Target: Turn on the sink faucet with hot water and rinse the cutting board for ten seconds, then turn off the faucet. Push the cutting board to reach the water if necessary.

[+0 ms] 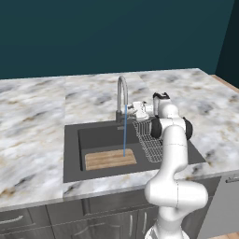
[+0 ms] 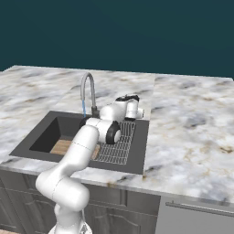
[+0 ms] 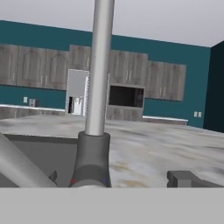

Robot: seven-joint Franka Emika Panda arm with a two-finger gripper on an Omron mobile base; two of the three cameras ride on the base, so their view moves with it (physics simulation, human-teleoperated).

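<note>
Near the centre of the left base view, the sink faucet [image 1: 122, 95] arches over the dark sink [image 1: 71, 154], and a thin blue stream of water [image 1: 124, 133] falls straight from its spout onto the right end of the cutting board [image 1: 110, 159], which lies flat in the basin's lower part. The gripper [image 1: 135, 110], jaws spread wide and holding nothing, sits just right of the faucet's base, above the wire dish rack [image 1: 148, 140]. In the hand view the faucet's stem [image 3: 99, 70] rises through the middle of the frame from its dark base [image 3: 91, 159].
</note>
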